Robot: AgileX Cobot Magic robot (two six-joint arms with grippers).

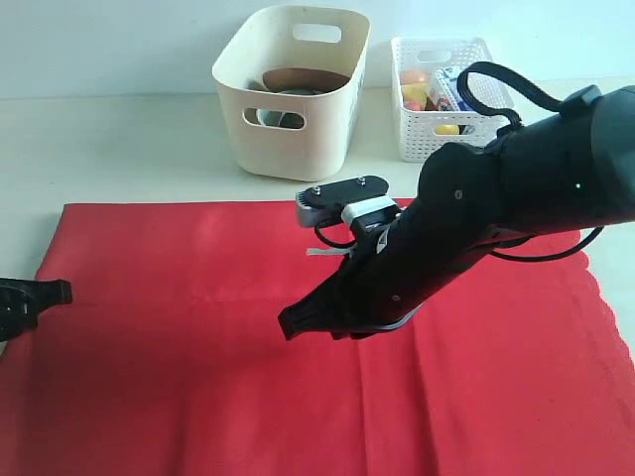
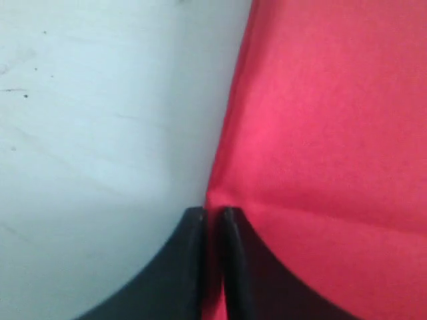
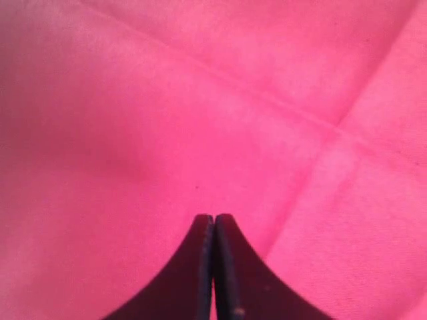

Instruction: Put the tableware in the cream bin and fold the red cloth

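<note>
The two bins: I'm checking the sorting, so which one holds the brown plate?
The cream bin, the larger smooth-walled tub on the left with oval handles; the brown plate shows inside it. The smaller white mesh basket holds colourful items.

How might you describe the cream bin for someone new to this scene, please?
Find the red cloth. Beyond its far edge stand two containers; in the exterior view the cream bin is the left one. It is larger and smooth-walled, unlike the white perforated basket.

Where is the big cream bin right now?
In the exterior view the cream bin stands at the back of the table, just beyond the far edge of the red cloth, with the white mesh basket close on its right.
</note>
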